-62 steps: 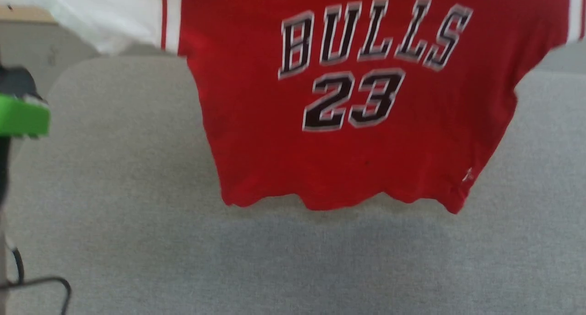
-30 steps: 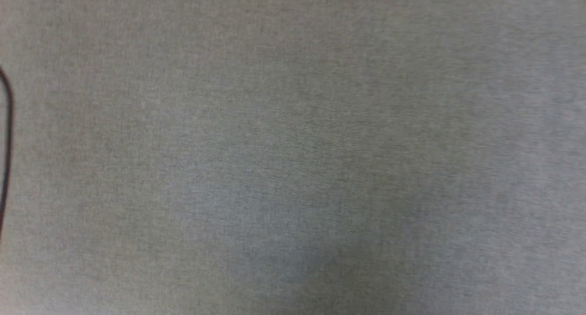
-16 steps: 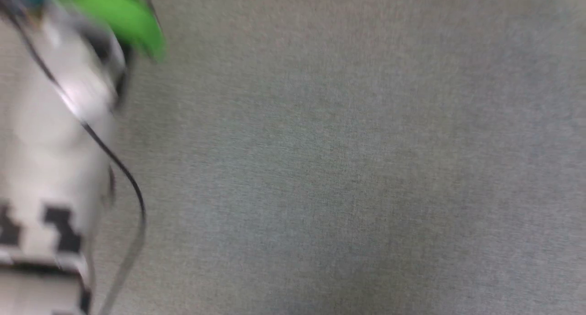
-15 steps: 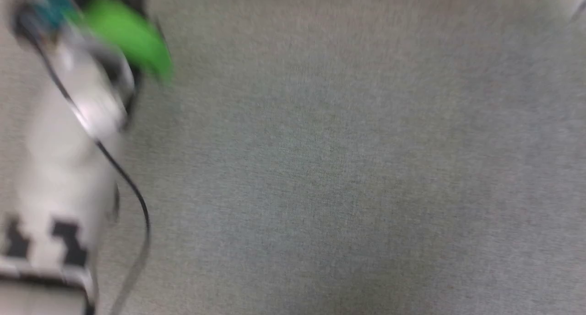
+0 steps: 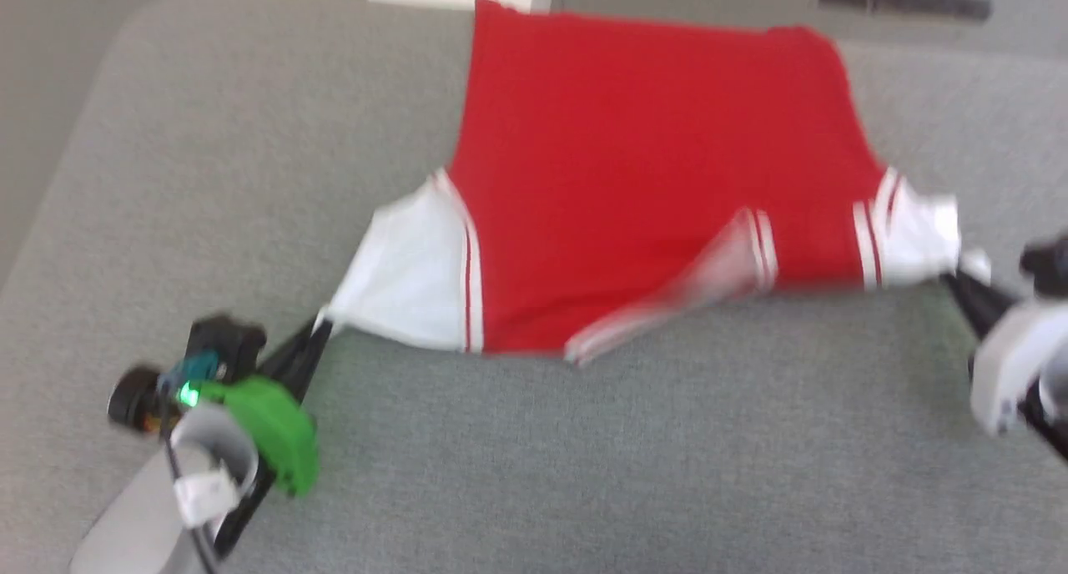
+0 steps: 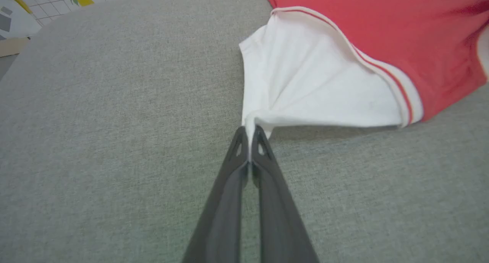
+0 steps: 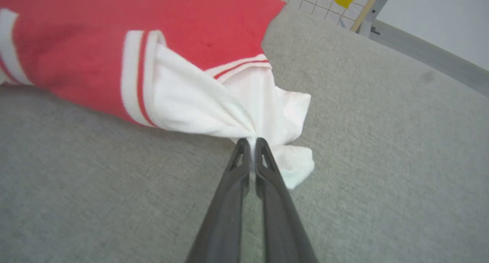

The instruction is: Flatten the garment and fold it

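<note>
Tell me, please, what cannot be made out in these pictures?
- Head view: the jersey has its striped edge smeared by motion blur; its underside lies hidden against the grey surface.
- Head view: the right tool is blurred and clipped by the right edge.
- Left wrist view: past the left tool, the picture's edges cut off the jersey's body.
- Right wrist view: the bunched sleeve hides how many layers are pinched.

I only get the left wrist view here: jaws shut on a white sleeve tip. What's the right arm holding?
Observer: Its jaws are shut on the garment's other white sleeve, which is bunched.
Operator: Is the lettering facing up?
Observer: No; the head view shows plain red fabric upward.
Operator: Is it flat yet?
Observer: Not fully; a blurred striped trim band lies across the red body.
</note>
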You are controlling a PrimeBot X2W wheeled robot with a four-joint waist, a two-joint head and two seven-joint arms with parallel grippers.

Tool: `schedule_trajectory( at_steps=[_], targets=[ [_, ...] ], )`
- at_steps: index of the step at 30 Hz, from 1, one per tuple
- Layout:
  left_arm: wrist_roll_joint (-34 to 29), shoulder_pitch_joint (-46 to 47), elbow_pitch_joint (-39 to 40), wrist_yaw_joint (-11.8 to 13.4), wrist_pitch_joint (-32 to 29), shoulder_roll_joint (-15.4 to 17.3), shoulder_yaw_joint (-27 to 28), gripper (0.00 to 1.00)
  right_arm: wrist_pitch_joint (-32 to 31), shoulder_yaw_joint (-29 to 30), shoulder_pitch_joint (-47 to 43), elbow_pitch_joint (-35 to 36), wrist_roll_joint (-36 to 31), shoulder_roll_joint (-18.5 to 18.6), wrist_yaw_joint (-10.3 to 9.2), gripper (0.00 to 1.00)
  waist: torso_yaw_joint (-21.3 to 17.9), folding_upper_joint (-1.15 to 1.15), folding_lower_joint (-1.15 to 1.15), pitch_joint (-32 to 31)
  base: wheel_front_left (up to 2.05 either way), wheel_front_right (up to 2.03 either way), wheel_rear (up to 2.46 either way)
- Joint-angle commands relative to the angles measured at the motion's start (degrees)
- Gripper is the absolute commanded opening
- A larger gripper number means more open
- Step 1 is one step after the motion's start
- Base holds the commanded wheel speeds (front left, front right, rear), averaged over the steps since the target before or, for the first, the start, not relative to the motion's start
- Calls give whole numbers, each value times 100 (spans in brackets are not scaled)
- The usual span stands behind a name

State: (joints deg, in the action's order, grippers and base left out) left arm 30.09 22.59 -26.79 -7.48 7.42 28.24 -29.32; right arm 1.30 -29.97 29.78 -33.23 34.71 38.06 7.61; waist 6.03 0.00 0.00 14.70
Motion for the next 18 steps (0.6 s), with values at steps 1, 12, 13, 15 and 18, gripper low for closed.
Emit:
schedule_trajectory(
  at_steps=[1,12,13,15,18],
  targets=[
    [83,-258,52,36,-59,127,36,0,-86,-4,-256,28,82,101,-12,0,-21,0,0,-570,0,0,0],
    [613,-1749,753,215,-611,510,28,0,-937,136,-1904,753,626,422,-12,0,-90,0,0,-1316,0,0,0],
    [677,-1905,853,234,-662,533,24,0,-1048,167,-2087,872,680,465,-12,0,-93,0,0,-1349,0,0,0],
    [756,-2155,1055,287,-761,566,-4,0,-1251,215,-2423,1099,757,521,-12,0,-89,0,0,-1380,0,0,0],
    [851,-2436,1380,400,-869,547,-42,0,-1479,380,-2872,1368,810,537,-12,0,-75,0,0,-1383,0,0,0]
  ],
)
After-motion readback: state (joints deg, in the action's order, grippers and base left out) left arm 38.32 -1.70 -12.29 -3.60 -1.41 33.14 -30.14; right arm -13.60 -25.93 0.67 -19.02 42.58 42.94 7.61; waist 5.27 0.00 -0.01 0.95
